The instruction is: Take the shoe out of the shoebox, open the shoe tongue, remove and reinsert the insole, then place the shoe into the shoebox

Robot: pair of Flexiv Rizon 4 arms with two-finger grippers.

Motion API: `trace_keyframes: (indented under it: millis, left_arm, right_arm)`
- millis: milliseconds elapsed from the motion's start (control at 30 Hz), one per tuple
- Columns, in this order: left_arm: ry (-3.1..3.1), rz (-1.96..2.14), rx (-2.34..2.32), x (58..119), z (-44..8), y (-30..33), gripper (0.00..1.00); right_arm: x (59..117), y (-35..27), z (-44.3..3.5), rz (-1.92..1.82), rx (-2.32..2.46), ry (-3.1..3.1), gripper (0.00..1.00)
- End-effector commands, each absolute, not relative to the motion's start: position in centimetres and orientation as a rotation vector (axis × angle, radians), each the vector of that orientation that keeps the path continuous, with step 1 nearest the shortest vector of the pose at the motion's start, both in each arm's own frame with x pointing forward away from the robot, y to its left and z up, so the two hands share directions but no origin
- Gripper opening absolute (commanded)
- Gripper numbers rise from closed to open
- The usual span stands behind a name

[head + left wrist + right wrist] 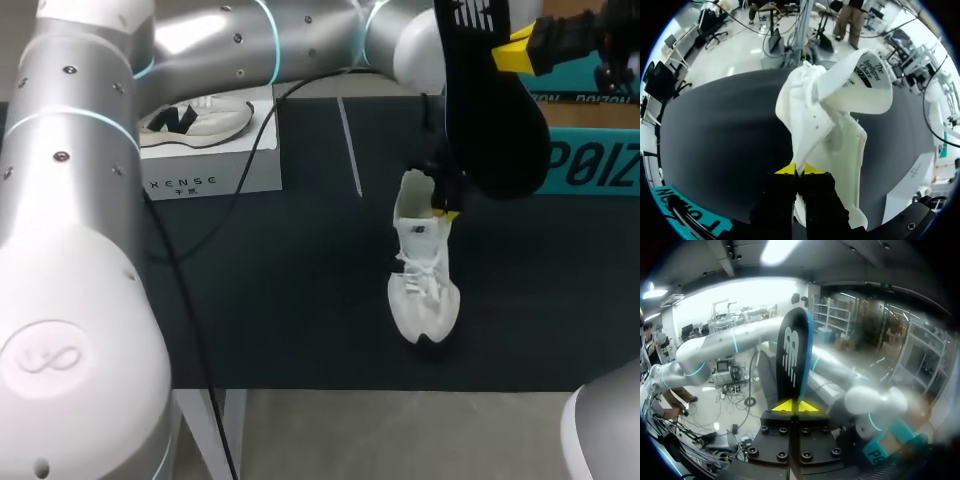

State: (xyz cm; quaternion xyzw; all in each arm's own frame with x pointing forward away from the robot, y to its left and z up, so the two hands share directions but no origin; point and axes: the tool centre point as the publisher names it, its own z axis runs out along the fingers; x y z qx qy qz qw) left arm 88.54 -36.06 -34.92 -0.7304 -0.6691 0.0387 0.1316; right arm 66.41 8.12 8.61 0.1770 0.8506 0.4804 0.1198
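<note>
I see lettering on the white box [212,178], the teal box [592,168] and the tongue [869,75], and a logo on the insole [792,354].

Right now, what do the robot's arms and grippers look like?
Left arm: thick rounded silver links, teal rings at the joints, small dark screws, an embossed loop logo, a black cable trailing beside it. Left gripper and right gripper: black bolted bodies with bright yellow tips.

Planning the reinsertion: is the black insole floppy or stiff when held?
Probably fairly stiff: pinched only by the right gripper, the insole stands out ahead without drooping. Likely light and thin, so it may flex when pushed into the white shoe.
</note>
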Motion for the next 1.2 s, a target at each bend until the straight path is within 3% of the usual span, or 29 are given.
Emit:
trace_keyframes:
  millis: [33, 200, 233, 267, 300, 833, 1200]
  left_arm:
    - [-1.832, -0.076, -2.060, 88.8, -35.3, -36.7, 0.00]
    - [-1.823, -0.071, -2.078, 88.7, -35.7, -37.0, 0.00]
    - [-1.819, -0.075, -2.087, 88.6, -35.7, -37.1, 0.06]
    - [-1.823, -0.075, -2.090, 88.7, -35.8, -37.1, 0.45]
    - [-1.817, -0.082, -2.102, 88.7, -35.9, -37.1, 1.00]
    - [-2.214, 0.234, -2.258, 90.7, -29.1, -35.3, 1.00]
    - [-2.546, 0.696, -2.312, 89.8, -23.9, -29.3, 1.00]
  right_arm:
    - [66.7, 8.3, 8.7, 1.399, 0.520, 2.492, 0.00]
    - [66.7, 8.3, 8.7, 1.399, 0.520, 2.492, 0.00]
    - [66.7, 8.3, 8.7, 1.399, 0.520, 2.492, 0.00]
    - [66.7, 8.3, 8.7, 1.399, 0.520, 2.492, 0.00]
    - [66.7, 8.3, 8.7, 1.399, 0.520, 2.492, 0.00]
    - [66.7, 8.3, 8.7, 1.399, 0.520, 2.492, 0.00]
    - [66.7, 8.3, 8.7, 1.399, 0.520, 2.492, 0.00]
